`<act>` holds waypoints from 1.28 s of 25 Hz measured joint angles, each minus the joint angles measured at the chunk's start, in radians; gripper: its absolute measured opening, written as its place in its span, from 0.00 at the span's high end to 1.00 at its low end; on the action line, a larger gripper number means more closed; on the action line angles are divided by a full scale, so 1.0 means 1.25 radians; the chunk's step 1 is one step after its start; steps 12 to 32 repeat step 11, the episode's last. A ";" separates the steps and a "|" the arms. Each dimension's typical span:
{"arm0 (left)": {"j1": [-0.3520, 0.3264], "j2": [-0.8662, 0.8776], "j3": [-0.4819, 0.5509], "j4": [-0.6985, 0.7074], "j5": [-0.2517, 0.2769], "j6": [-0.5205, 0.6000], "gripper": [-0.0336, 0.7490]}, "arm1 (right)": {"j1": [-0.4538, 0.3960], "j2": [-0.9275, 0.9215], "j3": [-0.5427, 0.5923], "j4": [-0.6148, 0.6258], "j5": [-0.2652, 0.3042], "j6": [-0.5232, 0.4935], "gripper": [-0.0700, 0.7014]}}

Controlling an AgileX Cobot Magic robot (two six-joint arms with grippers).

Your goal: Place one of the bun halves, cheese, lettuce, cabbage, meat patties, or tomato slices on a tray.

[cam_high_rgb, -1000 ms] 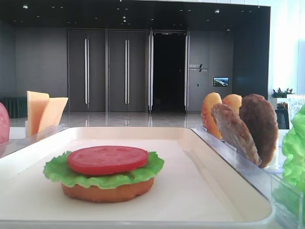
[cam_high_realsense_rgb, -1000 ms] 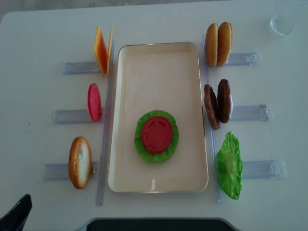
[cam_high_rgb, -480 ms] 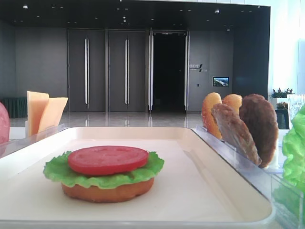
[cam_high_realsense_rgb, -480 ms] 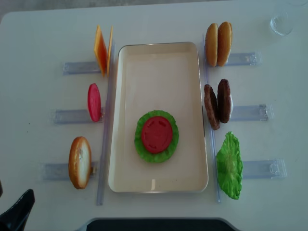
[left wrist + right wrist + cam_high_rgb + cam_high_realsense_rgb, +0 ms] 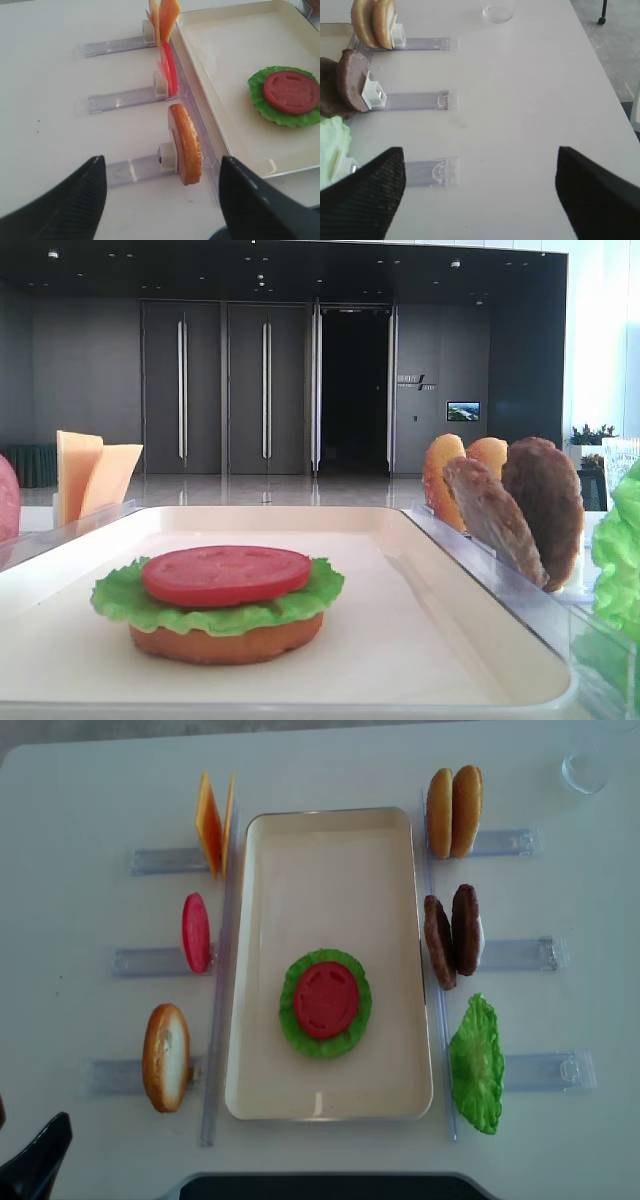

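Nothing on the tray (image 5: 330, 830) has shifted in the last second — the left gripper (image 5: 162, 197) and right gripper (image 5: 480, 195) hang wide open, empty, so another piece awaits picking.

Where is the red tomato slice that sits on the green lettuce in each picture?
Low front view: tomato slice lower left, on the lettuce.
Overhead view: centre, lower half of the tray.
Left wrist view: right edge.
Right wrist view: not in it.
Shared landmark: the cream tray.

Both grippers hang high with jaws spread wide: left gripper (image 5: 162, 200), right gripper (image 5: 480, 192), each holding nothing.
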 joint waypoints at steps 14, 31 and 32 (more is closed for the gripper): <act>0.000 0.000 0.000 0.000 -0.001 0.000 0.27 | 0.000 0.000 0.000 0.000 0.000 0.000 0.16; 0.000 0.000 0.000 0.000 -0.001 0.000 0.27 | 0.000 0.000 0.000 0.000 0.000 0.000 0.16; 0.000 0.000 0.000 0.000 -0.001 0.000 0.27 | 0.000 0.000 0.000 0.000 0.000 0.000 0.16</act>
